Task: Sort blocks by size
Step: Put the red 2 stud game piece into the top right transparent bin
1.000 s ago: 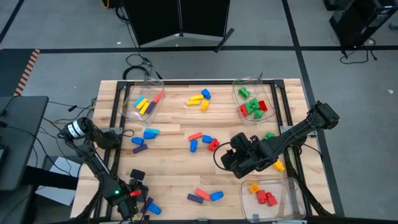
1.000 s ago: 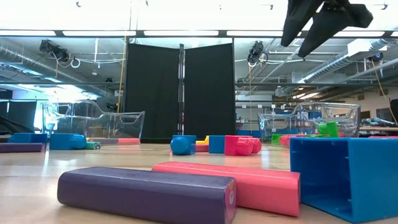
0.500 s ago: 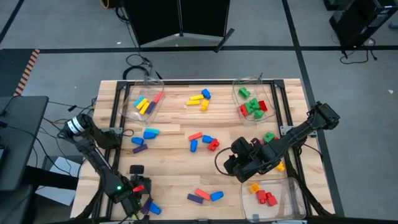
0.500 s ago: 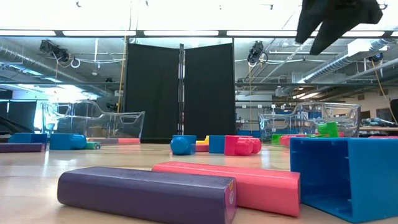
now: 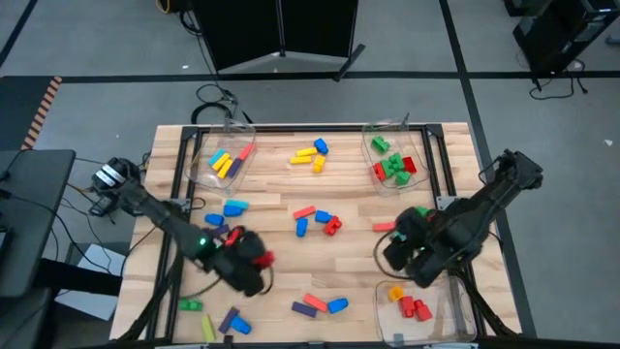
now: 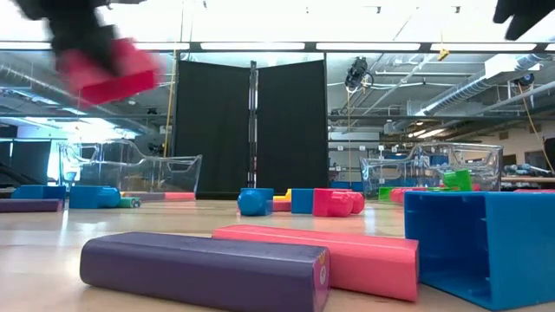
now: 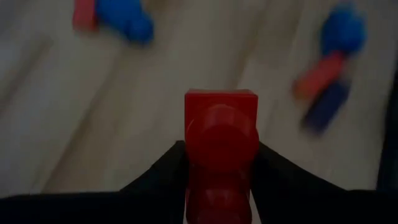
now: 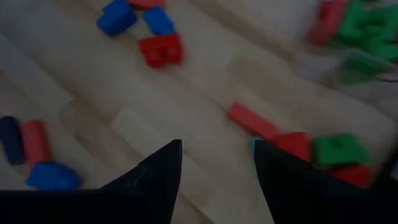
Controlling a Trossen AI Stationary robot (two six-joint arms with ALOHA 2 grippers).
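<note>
My left gripper (image 5: 254, 260) is over the near left part of the table, shut on a red brick (image 7: 221, 124), which also shows in the low view (image 6: 108, 69). My right gripper (image 8: 217, 146) is open and empty above the table's right side (image 5: 407, 254), near a red bar (image 8: 252, 121) and a green brick (image 8: 339, 149). Loose blocks lie flat on the wooden table (image 5: 271, 281): yellow ones (image 5: 310, 155) at the far middle, and red and blue ones (image 5: 318, 221) in the middle. My left gripper pinches the red brick by its two opposite sides (image 7: 189, 149) between its two fingers (image 7: 165, 171). The brick sticks out past the fingertips, with a round stud on its upper face. It is lifted clear of the table.
Three clear bins stand on the table: far left (image 5: 225, 160) with long bars, far right (image 5: 392, 160) with green and red bricks, near right (image 5: 417, 302) with small orange and red ones. A purple bar (image 6: 204, 269), a red bar (image 6: 321, 256) and a blue block (image 6: 481, 247) lie near the near edge.
My left gripper has risen from the near left corner and gone toward the table's middle, away from the near edge, carrying the red brick clear of the table. My right gripper has gone toward the table's right edge.
</note>
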